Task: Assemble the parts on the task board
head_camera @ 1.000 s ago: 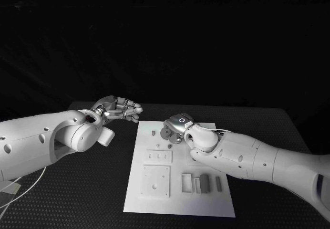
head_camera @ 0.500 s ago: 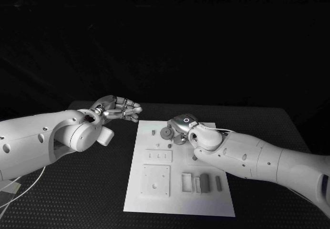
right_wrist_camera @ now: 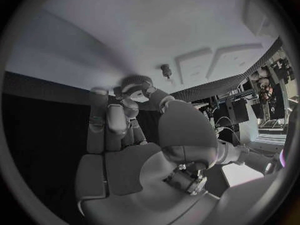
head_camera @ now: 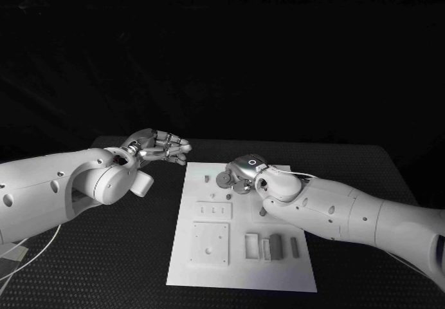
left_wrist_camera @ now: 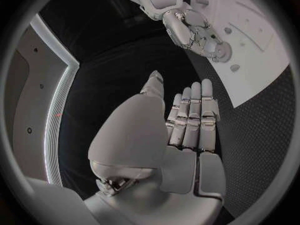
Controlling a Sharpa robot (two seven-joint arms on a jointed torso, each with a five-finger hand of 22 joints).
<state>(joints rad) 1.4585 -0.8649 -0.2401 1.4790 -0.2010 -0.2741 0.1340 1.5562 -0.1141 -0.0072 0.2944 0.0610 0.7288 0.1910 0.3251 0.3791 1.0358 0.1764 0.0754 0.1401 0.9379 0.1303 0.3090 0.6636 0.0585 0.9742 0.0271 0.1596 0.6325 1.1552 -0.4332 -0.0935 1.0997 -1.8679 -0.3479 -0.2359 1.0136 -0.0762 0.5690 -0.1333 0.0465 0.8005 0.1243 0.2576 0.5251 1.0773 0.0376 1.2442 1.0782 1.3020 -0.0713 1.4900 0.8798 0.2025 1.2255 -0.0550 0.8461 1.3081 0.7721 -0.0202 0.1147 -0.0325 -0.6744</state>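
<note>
The white task board (head_camera: 241,270) lies in the middle of the table. My right hand (head_camera: 237,177) hovers over the board's far end and pinches a dark round toothed part (right_wrist_camera: 137,81) between thumb and fingers. That part (head_camera: 226,179) sits just above the board, close to a small peg (right_wrist_camera: 165,71). The left wrist view also catches the right hand (left_wrist_camera: 199,35) with the part (left_wrist_camera: 220,53). My left hand (head_camera: 163,149) hangs above the table off the board's far left corner, its fingers (left_wrist_camera: 190,112) side by side, holding nothing.
Nearer on the board lie two raised white plates (head_camera: 212,211) (head_camera: 209,243) and several grey upright blocks (head_camera: 275,246). Small pegs (head_camera: 215,196) stand near the right hand. Black table (head_camera: 111,257) surrounds the board on all sides.
My right wrist has shifted slightly to the right and turned a little, still with the toothed part. The left hand has not moved.
</note>
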